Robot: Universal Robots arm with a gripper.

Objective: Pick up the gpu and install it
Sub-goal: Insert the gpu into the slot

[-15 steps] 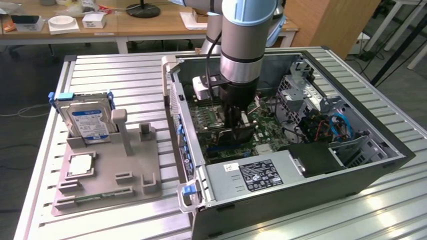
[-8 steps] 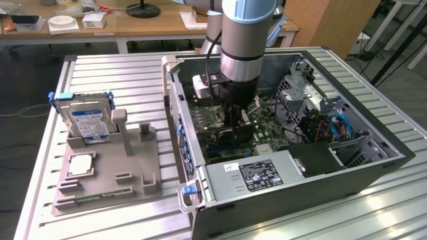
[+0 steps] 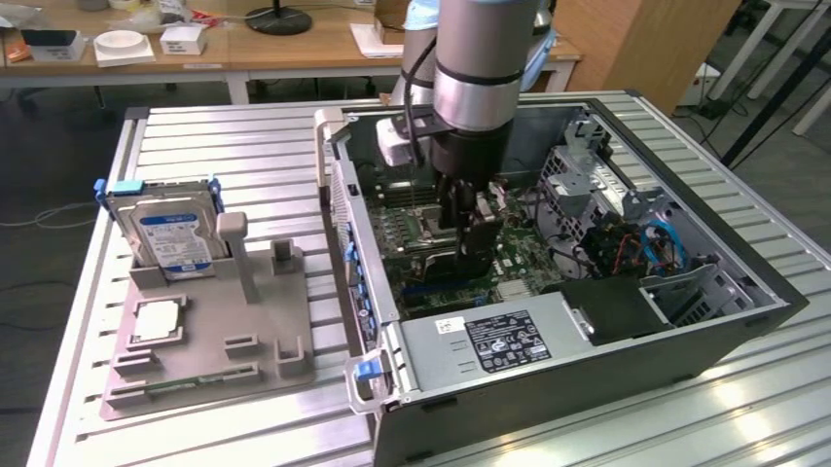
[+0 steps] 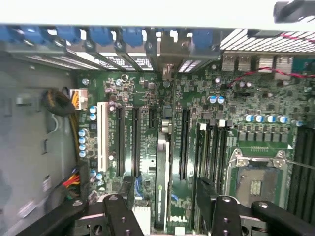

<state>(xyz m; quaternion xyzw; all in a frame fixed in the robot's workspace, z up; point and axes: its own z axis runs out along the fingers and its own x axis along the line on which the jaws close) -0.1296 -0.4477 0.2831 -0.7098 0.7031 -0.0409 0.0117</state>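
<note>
Between the wide-apart jaws of the pincer (image 4: pixel 171 210), the gpu (image 4: pixel 163 167) stands edge-on on the motherboard (image 4: pixel 256 128), touching neither.

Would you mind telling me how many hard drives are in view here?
1. The hard drive with the blue label stands upright in the grey holder at the exterior view's left, outside the computer case. More may be hidden in the case's drive bays.
</note>
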